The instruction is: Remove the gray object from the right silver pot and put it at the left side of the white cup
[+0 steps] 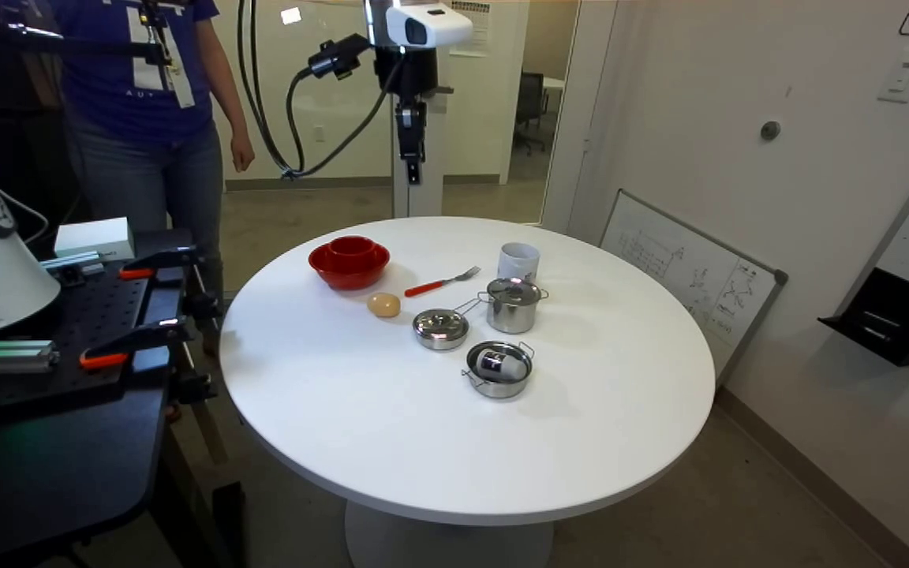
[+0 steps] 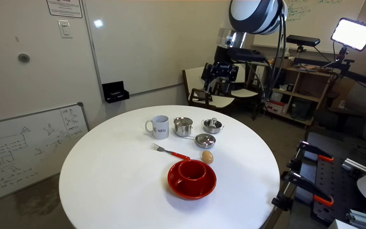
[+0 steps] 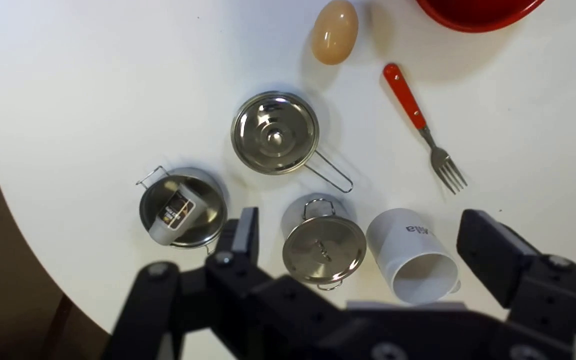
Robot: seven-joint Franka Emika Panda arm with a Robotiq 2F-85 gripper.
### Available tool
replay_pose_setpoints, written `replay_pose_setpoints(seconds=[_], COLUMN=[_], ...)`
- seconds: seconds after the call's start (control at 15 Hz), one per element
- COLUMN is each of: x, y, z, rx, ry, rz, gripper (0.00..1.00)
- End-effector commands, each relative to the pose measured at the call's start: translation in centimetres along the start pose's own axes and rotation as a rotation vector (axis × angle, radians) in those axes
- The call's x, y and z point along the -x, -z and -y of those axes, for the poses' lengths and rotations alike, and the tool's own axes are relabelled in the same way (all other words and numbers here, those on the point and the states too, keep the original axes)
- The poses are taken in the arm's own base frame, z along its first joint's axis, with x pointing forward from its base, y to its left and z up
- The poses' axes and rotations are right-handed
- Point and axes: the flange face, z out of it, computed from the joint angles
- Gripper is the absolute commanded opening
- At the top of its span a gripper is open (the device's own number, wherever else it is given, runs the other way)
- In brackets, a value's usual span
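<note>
Gray object leaned in lidless pot; gripper wide, empty. Prob. risk was off-ctr. grab knocking pot over.

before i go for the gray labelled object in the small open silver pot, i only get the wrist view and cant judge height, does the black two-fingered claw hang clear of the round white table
Observer: Yes, the claw hangs up in the air; in both exterior views a gap shows between it and the round white table.
Operator: ok, and my top edge cuts off the round red bowl, is anything inside it
Observer: There is: both exterior views show a smaller red cup standing in it, mouth up.
</note>
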Motion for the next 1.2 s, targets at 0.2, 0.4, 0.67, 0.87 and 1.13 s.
replay_pose_setpoints(seconds=[0.2, 0.4, 0.67, 0.87, 1.13], x=[-0.7, -1.2, -2.0, -3.0, -3.9], y=[-3.0, -5.5, -8.3, -9.9, -12.7], z=[-2.8, -3.3, -2.9, -3.0, -4.4], rx=[0.068, 0.08, 0.059, 0.035, 0.065], ry=[-0.219, -0.291, -0.395, -0.499, -0.576], rz=[-0.141, -0.151, -0.16, -0.205, -0.231], gripper=[1.0, 1.0, 1.0, 1.0, 1.0])
